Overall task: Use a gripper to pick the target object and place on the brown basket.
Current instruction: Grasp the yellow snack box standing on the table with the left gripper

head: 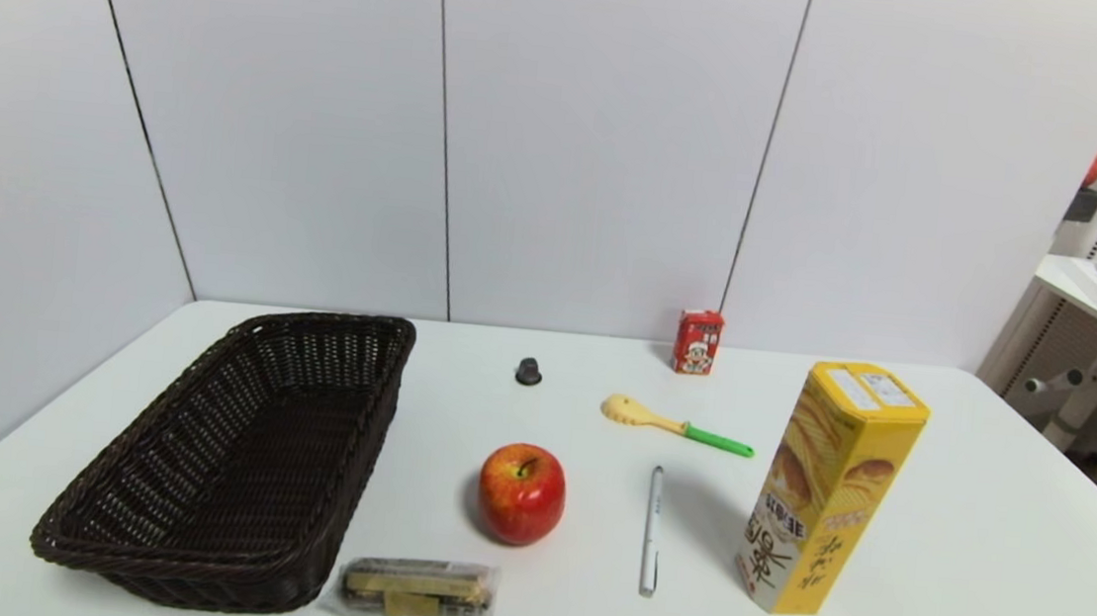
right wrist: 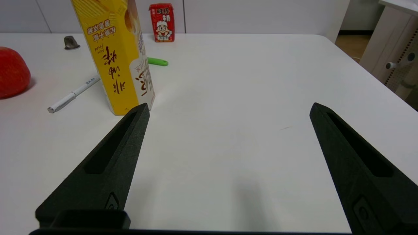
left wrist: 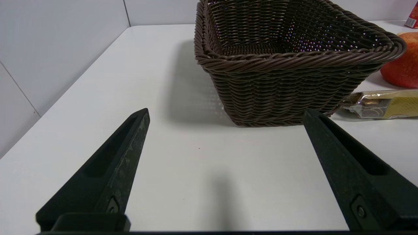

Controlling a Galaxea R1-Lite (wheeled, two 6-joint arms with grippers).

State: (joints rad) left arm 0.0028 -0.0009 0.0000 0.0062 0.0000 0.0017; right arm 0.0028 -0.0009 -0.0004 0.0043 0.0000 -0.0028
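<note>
The yellow snack box (head: 831,487) stands upright on the table (head: 984,545), well right of the brown basket (head: 237,459). The right gripper (right wrist: 228,109), fingers spread, is held near it for approach; the left gripper (left wrist: 225,112), likewise spread, faces the basket.

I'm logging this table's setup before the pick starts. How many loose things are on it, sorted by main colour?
Yellow: 2, the snack box and the small scraper with a green handle
Red: 2, the apple and the drink carton
Brown: 1, the basket
White: 1, the pen
Dark grey: 1, the small cap
Clear-wrapped: 1, the snack packet
Total: 8
</note>
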